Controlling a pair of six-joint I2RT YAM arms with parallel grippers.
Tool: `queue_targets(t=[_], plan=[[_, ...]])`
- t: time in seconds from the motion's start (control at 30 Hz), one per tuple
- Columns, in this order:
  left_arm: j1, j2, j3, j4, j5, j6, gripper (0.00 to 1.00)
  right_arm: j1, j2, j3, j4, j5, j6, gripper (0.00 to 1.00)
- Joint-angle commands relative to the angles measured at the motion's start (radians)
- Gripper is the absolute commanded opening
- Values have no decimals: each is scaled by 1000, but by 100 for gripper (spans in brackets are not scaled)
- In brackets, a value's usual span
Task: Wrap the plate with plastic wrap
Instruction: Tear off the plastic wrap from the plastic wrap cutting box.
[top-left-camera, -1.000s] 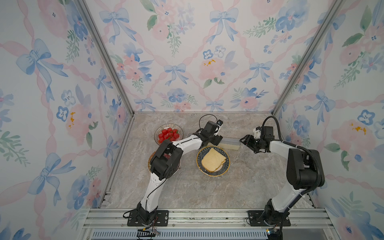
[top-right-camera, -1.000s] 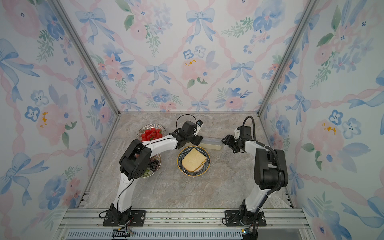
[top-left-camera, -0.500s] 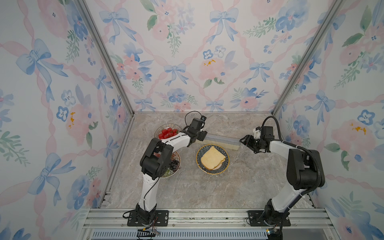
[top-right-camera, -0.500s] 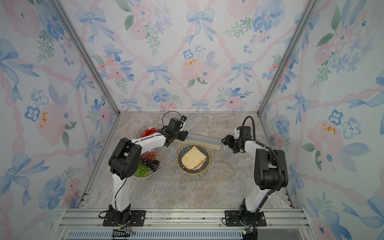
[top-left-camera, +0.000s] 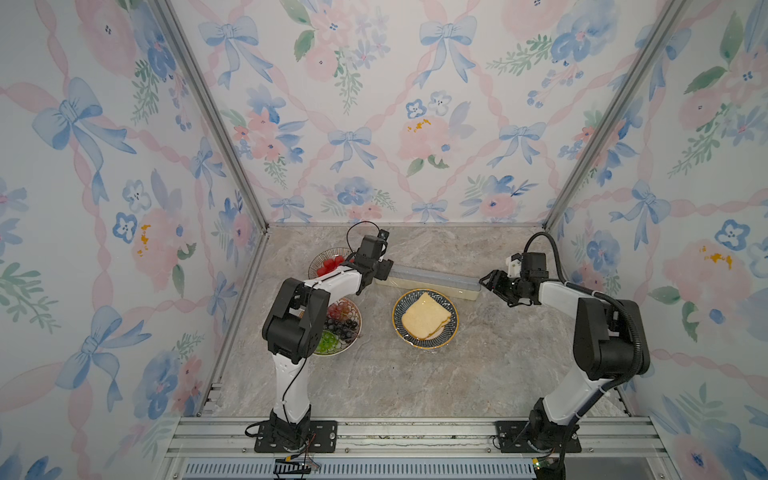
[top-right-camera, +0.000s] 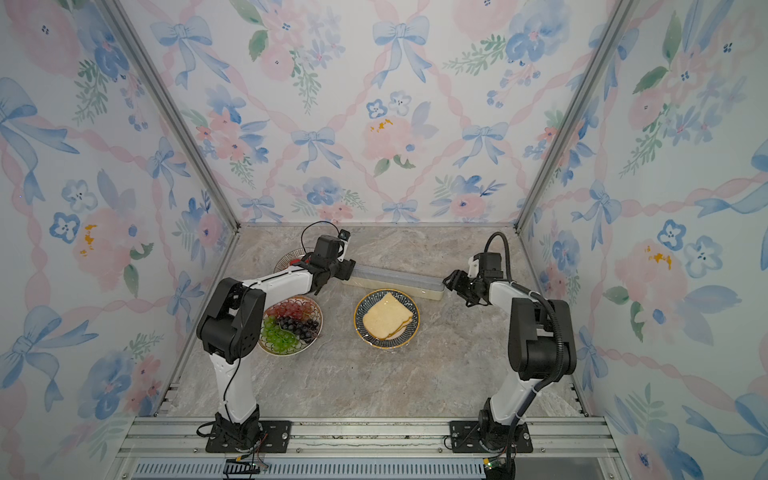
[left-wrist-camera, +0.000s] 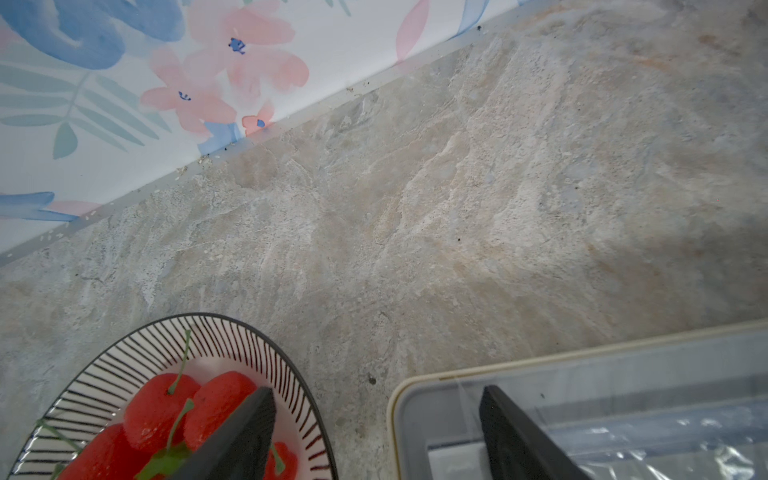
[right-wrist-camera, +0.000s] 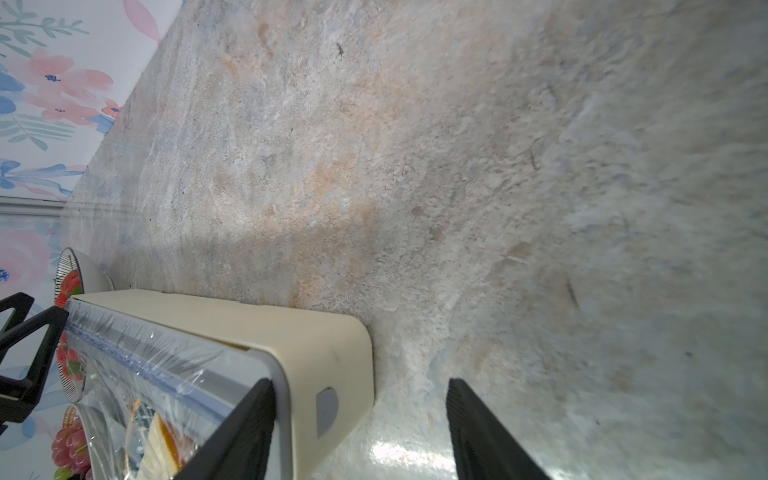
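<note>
In both top views the long cream box (top-left-camera: 428, 283) (top-right-camera: 395, 281) lies on the marble table (top-left-camera: 478, 374), just above the plate (top-left-camera: 434, 343) (top-right-camera: 386, 343) at centre frame, which carries a slice of bread (top-left-camera: 424, 319). The left gripper (top-left-camera: 384, 271) (top-right-camera: 348, 269) sits at the box's left end and the right gripper (top-left-camera: 487, 282) (top-right-camera: 450, 282) at its right end, both with jaws parted; left of the plate, half under the left arm, is a dish of grapes (top-left-camera: 347, 328), and above it a striped bowl of red fruit (top-left-camera: 328, 262); from up here the film is too thin to pick out. In the left wrist view two dark fingers (left-wrist-camera: 245, 436) rise from the bottom edge, spread wide and clamping nothing; one hangs over the striped bowl at lower left, the other over the box's grey-blue top at lower right, touching or not I cannot tell; the plastic wrap (left-wrist-camera: 706, 453) crinkles in the bottom right corner. In the right wrist view the fingers (right-wrist-camera: 245, 432) also stand apart, with the box's rounded cream end between them; one finger sits close against the grey top, the other clear of the box over bare table, so nothing is gripped; the wrap runs glossy along the box top at lower left and falls over the plate at bottom left, with the bread showing through.
</note>
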Motion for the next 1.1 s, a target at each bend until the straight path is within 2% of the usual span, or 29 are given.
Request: queue_targets(t=[0.0, 0.1, 0.23, 0.37, 0.47, 0.63, 0.77, 0.9, 1.07], plan=[[34, -32, -14, -38, -23, 16, 81, -12, 20, -16, -171, 129, -32, 66], [45, -52, 17, -38, 55, -9, 85, -12, 9, 14, -153, 107, -31, 68], [67, -110, 51, -38, 137, -77, 92, -21, -44, 90, -144, 69, -31, 78], [92, -216, -22, -38, 214, -188, 98, -43, -157, 105, -158, 56, -33, 90], [95, -299, -148, -33, 333, -296, 98, -41, -267, 15, -148, 18, -15, 100], [94, -321, -313, 66, 526, -447, 98, 27, -394, -213, -15, -81, 125, 97], [92, -268, -359, 192, 630, -543, 97, 102, -388, -304, 131, -102, 263, 97], [90, -184, -348, 268, 692, -596, 97, 139, -287, -325, 319, -139, 381, 97], [87, -99, -288, 325, 746, -630, 96, 140, -143, -244, 416, -163, 401, 97]])
